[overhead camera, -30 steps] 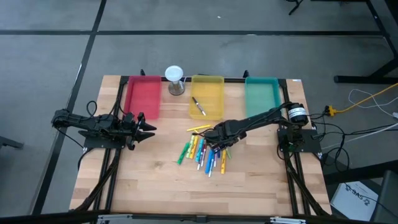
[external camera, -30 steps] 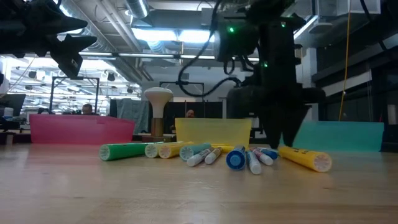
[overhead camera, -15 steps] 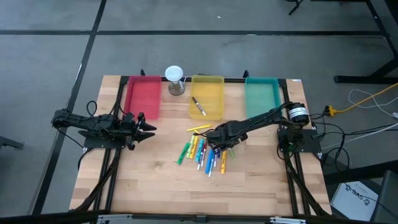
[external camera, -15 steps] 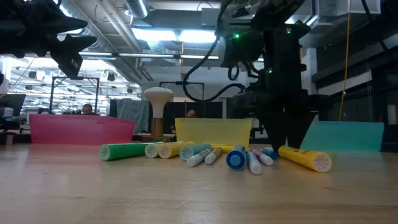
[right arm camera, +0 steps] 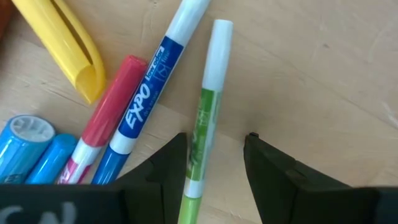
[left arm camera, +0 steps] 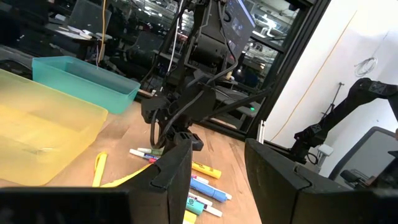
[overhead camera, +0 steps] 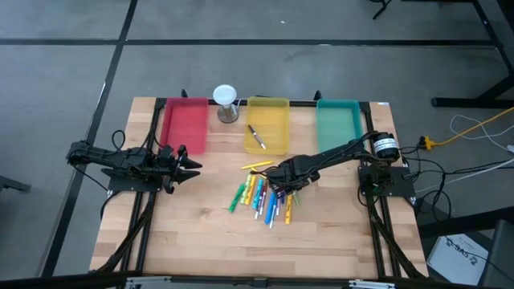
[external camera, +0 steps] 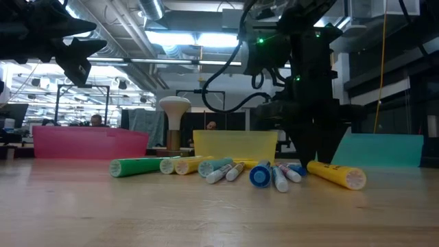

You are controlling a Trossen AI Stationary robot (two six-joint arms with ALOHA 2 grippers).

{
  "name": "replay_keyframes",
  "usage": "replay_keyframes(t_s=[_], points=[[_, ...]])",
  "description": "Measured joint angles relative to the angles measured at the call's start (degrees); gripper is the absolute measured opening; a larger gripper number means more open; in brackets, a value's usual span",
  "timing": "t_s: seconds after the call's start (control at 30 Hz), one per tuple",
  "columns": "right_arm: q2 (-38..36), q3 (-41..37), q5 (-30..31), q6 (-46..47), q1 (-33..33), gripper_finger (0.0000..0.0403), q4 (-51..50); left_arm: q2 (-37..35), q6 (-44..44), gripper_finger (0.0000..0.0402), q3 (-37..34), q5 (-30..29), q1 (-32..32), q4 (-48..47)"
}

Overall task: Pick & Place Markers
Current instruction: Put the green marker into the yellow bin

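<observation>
Markers (overhead camera: 261, 195): loose pile, table centre, in front of yellow tray (overhead camera: 267, 107); one marker already inside that tray (overhead camera: 256, 136).
R gripper (overhead camera: 283, 184): low over pile's right edge, fingers apart, straddling green-and-white marker (right arm camera: 202, 112); nothing gripped yet.
Change vs 1 s ago: R arm shifted slightly down and to the right, then no movement over last half sec. Judgement: alignment done, squeeze on green-and-white marker likely next.
L gripper (overhead camera: 183, 163): parked at left, near red tray (overhead camera: 185, 122), fingers apart, empty.
Teal tray (overhead camera: 338, 120): holds no markers.
</observation>
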Motion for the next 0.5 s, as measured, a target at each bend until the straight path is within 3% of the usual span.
replay_keyframes(t_s=[0.5], points=[[0.1, -0.1, -0.2, -2.5, 0.0, 0.0156, -2.6, 0.0, 0.0, 0.0143, 0.0, 0.0, 0.0, 0.0]])
